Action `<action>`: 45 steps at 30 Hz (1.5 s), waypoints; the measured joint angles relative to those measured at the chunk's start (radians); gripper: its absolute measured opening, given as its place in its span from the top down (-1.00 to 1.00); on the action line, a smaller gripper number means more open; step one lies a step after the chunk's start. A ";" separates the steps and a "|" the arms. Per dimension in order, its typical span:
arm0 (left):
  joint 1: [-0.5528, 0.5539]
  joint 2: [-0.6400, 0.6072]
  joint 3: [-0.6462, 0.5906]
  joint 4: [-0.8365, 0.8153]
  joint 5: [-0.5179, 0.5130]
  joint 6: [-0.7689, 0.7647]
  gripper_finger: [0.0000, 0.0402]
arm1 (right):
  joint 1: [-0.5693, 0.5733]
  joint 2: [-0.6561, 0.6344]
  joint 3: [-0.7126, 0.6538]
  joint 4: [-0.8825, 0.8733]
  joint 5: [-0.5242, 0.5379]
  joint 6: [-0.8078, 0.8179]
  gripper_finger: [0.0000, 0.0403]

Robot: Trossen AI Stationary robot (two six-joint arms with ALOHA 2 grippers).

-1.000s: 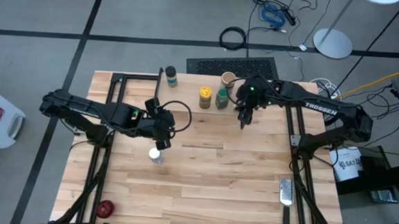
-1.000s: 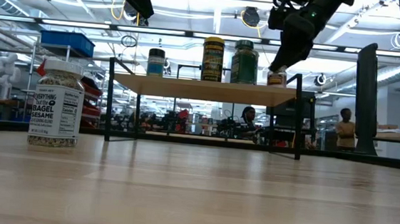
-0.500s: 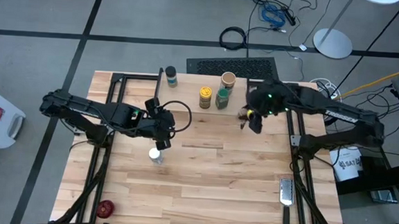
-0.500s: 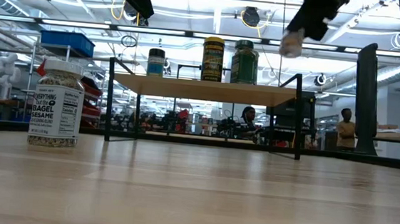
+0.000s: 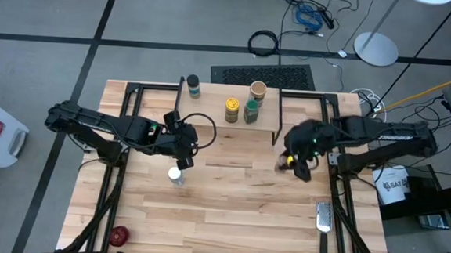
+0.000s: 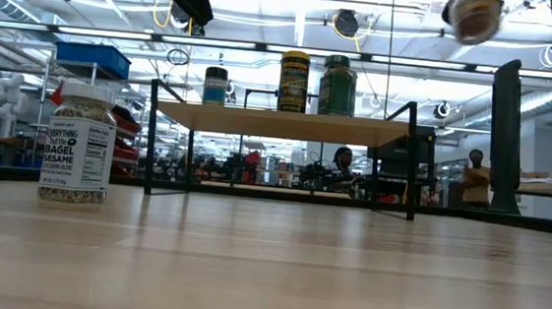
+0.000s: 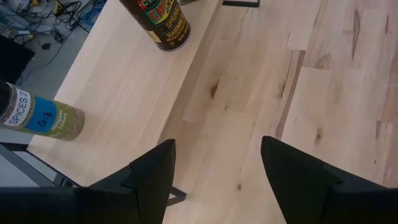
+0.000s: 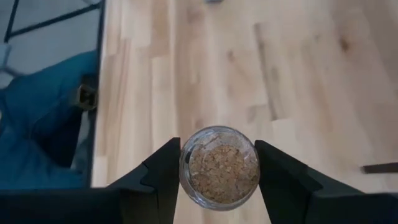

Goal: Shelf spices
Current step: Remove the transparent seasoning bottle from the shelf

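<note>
My right gripper is shut on a small clear jar of brown spice, high above the table to the right of the shelf; the low view shows that jar near the top. The dark-lidded jar, yellow jar and green-lidded jar stand upright on the shelf top. The tan jar stands by them. My open left gripper hovers just beyond the white-capped jar, which stands on its base on the table. My right gripper pinches the clear jar by its side wall, one finger on each side of the round body. The jar is lifted clear and tipped over, so that its round end faces the wrist camera and the table's near edge.
A flat metal grater lies near the table's right near corner. A small red round object sits at the left near corner. The shelf's thin black legs stand on the far half. Bare wood spreads between the arms.
My right gripper has lifted the clear jar off the shelf's right end, carried it up and toward the table's near right side, and tipped it from upright until its round end faces forward.
</note>
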 joint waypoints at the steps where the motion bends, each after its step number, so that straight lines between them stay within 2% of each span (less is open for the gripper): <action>1: 0.000 0.000 0.000 0.000 0.000 0.000 -0.23 | 0.026 0.000 0.000 -0.002 0.017 0.016 0.16; 8: 0.000 0.000 0.000 0.000 0.007 -0.018 -0.23 | 0.200 0.000 -0.025 -0.009 0.185 0.082 0.16; 13: -0.002 0.000 0.000 0.001 0.012 -0.025 -0.23 | 0.286 0.000 -0.145 0.099 0.305 0.093 0.16; 20: -0.002 0.000 0.000 0.024 0.013 -0.024 -0.23 | 0.317 0.000 -0.358 0.420 0.333 0.099 0.16; 24: -0.002 0.000 0.000 0.030 0.013 -0.018 -0.23 | 0.317 0.001 -0.443 0.528 0.359 0.118 0.16; 28: -0.002 0.000 0.000 0.035 0.012 -0.017 -0.23 | 0.317 0.022 -0.501 0.562 0.402 0.122 0.16; 33: -0.002 0.000 0.000 0.034 0.012 -0.014 -0.23 | 0.316 0.068 -0.550 0.660 0.412 0.105 0.16; 45: -0.002 0.000 0.000 0.079 0.012 0.031 -0.23 | 0.283 0.247 -0.553 0.822 0.406 -0.089 0.16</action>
